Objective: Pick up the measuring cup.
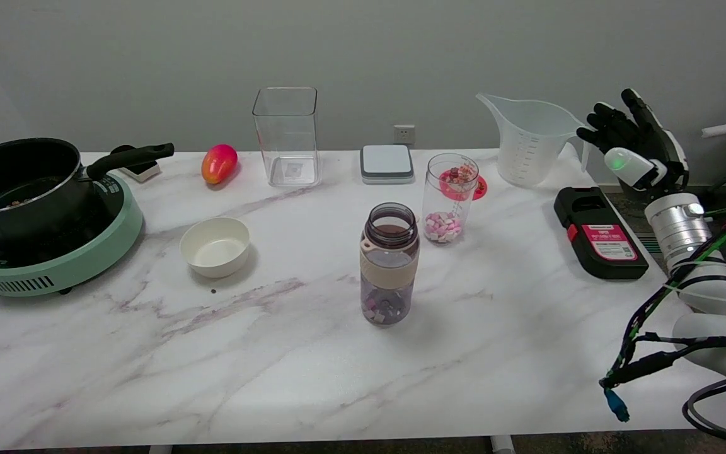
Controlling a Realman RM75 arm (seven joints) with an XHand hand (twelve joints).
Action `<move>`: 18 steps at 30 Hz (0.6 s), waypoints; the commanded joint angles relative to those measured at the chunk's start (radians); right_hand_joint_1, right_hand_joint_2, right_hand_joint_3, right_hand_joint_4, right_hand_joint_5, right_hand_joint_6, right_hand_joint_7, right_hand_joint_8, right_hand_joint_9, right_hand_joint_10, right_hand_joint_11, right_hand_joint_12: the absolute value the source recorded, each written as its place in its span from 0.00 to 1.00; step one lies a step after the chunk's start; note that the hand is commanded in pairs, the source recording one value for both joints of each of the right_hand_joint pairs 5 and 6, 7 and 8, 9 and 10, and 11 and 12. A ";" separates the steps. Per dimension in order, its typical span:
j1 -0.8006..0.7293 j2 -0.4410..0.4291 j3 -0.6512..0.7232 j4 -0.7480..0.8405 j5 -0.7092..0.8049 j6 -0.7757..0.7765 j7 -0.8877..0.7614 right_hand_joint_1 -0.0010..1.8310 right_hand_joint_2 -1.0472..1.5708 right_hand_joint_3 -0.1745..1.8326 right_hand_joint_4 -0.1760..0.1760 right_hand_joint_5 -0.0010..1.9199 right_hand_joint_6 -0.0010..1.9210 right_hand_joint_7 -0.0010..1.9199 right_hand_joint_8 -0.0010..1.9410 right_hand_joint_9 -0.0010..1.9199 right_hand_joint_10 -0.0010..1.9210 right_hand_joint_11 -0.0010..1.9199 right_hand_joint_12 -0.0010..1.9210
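The marble table (287,353) spreads out to the left of the right hand (637,148), which is raised at the far right edge, fingers spread and holding nothing. Farthest from the hand, at the table's left end, a green hotplate (54,258) carries a black pot (16,189) with some bits lying in its bottom. The measuring cup (530,142), translucent and empty with faint graduation lines too small to read, stands upright just left of the hand; the dark fingertips (593,129) lie right beside its handle, and contact cannot be told. Well to the left, a clear square container (286,135) stands empty. Below the hand lies a black device (599,233) with a red label, its writing unreadable. Nearer the middle, a smoky bottle (389,265), lid off, holds small pieces at its bottom; a clear jar (450,198) holds pink and white pieces. A white bowl (215,246) sits empty.
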 commanded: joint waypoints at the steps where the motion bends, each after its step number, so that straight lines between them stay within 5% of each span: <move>1: 0.010 -0.023 -0.105 -0.006 0.012 0.094 0.076 0.67 0.18 0.69 0.50 0.06 0.06 0.25 0.25 0.25 0.25 0.32 0.32; 18: 0.015 -0.038 -0.142 -0.012 -0.218 0.119 0.110 0.67 0.18 0.69 0.50 0.06 0.06 0.25 0.25 0.25 0.25 0.33 0.33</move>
